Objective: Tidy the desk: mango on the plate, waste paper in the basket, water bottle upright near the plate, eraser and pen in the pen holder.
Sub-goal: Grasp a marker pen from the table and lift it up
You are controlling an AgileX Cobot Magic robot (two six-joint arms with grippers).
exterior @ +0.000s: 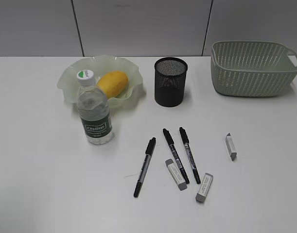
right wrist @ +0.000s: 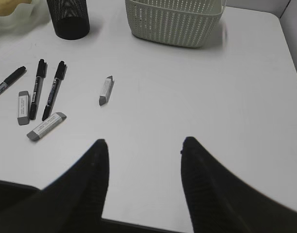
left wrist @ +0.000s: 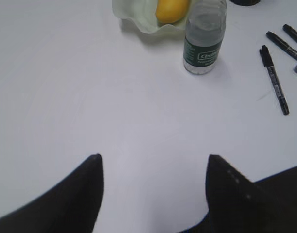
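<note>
both claws show matte black, tapering pointed fingers [left wrist: 85,194]; right ones [right wrist: 206,184] finely ribbed.

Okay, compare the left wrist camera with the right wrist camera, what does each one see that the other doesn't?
Only the left wrist view shows the water bottle standing upright beside the plate, and the open left gripper over bare desk.

Only the right wrist view shows the basket, all three erasers, such as the lone one, and the open right gripper.

Both catch the mango, though only a yellow sliver of it in the right wrist view, the three pens, including the leftmost, and part of the pen holder.
</note>
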